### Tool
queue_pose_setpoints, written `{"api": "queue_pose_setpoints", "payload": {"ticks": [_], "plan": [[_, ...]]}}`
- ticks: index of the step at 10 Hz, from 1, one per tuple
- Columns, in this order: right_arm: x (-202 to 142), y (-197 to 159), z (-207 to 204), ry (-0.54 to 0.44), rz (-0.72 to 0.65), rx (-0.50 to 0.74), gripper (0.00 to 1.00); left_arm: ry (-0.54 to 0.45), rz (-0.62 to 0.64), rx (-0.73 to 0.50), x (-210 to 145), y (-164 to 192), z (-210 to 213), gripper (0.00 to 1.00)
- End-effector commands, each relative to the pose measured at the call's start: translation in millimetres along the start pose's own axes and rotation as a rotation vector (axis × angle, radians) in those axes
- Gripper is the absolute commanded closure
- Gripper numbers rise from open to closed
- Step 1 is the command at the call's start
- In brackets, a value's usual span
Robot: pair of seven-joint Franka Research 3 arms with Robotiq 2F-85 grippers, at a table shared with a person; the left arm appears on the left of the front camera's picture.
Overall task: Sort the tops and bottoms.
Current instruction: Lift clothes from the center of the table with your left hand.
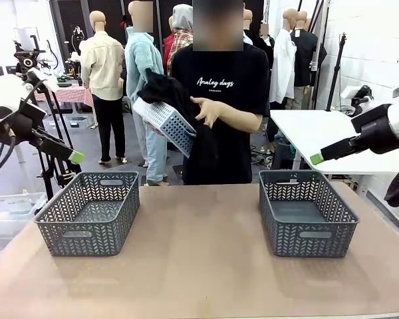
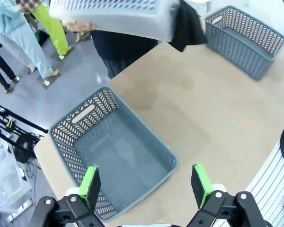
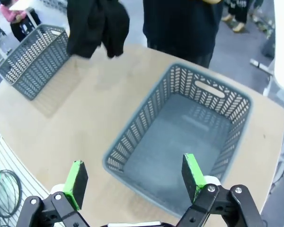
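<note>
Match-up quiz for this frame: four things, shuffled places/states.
1. white basket
2. black garment
3. left gripper
4. right grey basket

a. open, above the left grey basket
b. empty, on the table
c. tilted, held by the person
d. draped over the white basket's edge

Pairs: 1-c, 2-d, 3-a, 4-b

Tan table [image 1: 199,266] — two grey baskets [image 1: 90,212], apart

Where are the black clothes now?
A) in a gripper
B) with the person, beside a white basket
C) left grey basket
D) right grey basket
B: the person's hand holds the black clothes over a tilted white basket; the left grey basket and right grey basket have bare bottoms.
</note>
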State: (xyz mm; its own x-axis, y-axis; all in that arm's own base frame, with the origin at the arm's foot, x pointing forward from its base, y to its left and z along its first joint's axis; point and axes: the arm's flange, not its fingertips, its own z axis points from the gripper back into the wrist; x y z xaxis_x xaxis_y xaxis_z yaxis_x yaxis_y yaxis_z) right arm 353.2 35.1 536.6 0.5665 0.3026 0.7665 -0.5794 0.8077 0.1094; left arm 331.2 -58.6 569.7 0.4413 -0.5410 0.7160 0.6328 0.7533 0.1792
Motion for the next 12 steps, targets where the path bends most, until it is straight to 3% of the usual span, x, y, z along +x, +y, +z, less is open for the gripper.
{"api": "queue_pose_setpoints", "payload": {"ticks": [1,3,6,7,12], "plan": [[9,11,10,0.021,0.071,-0.058,0.00,0.067,-0.013,0.018,-4,4,-19,0.00],[26,17,18,0.063,0.135,-0.121,0.00,0.074,-0.009,0.011,-8,4,-22,0.00],[25,2,-10,0.165,0.145,-0.114,0.00,0.084,0.000,0.013,-7,5,-32,0.00],[27,16,15,0.063,0.163,-0.118,0.00,0.087,0.022,-0.011,-7,8,-42,0.00],[27,16,15,0.063,0.163,-0.118,0.00,0.074,0.003,-0.006,-8,2,-27,0.00]]}}
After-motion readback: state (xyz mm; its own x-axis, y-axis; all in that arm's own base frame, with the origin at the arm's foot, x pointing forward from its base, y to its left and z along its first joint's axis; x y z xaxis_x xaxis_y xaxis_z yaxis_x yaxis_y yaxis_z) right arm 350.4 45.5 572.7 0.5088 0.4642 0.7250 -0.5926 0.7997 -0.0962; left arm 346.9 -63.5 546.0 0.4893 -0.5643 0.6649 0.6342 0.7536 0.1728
